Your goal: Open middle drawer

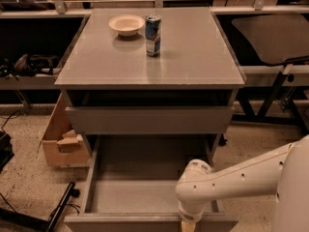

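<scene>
- Middle drawer (137,195) stands far out of the grey cabinet (193,57), toward the camera. Its grey box interior lies bare, and its front rim runs along the bottom edge of the view.
- Gripper (189,225) is at that front rim, right of centre, pointing down at the very bottom of the view. It appears to touch or overlap the rim, but contact is not certain.
- White arm (241,175) comes in from the lower right and crosses over the drawer's right front corner.
- Gripper is cut off by the lower edge, with only a tan stub showing. Cannot tell whether it is wide, narrow or holding anything.
- Drawer's front face is partly below the frame. Its right wall is partly hidden behind the arm.
- Upper drawer front (149,120) sits above the open drawer, with a dark gap between it and the cabinet top.
- On the cabinet top are a bowl (126,24) and a can (153,35), close together at the back left.
- A cardboard box (60,146) on the floor is just beside the cabinet's left side. A black bar (62,210) lies near the drawer's left front corner.
- Speckled floor shows to the left of the drawer. The arm fills the right side.
</scene>
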{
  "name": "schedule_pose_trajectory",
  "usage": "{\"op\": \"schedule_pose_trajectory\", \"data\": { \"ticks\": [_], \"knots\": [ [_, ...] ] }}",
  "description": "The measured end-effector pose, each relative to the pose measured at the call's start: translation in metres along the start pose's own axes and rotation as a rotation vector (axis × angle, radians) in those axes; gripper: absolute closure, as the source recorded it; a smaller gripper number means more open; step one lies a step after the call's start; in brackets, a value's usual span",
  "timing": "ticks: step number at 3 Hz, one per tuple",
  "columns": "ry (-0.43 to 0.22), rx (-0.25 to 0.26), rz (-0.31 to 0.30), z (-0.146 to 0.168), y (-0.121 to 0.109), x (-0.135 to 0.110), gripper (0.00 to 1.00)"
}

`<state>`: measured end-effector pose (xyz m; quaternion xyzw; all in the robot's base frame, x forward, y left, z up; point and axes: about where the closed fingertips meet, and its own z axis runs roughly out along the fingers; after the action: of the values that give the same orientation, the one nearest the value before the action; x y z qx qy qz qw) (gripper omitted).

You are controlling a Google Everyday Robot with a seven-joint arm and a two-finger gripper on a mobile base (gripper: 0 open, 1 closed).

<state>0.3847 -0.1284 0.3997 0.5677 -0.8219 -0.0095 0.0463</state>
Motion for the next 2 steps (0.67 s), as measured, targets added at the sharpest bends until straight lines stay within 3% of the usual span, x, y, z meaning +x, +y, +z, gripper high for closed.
{"op": "schedule_pose_trajectory", "data": {
  "ticks": [1, 2],
  "knots": [
    [0.018, 0.012, 0.013, -0.0086, 0.0206, 0.0109, 0.87],
    [0.019, 0.013, 0.013, -0.0075, 0.0216, 0.0114, 0.87]
  ]
}}
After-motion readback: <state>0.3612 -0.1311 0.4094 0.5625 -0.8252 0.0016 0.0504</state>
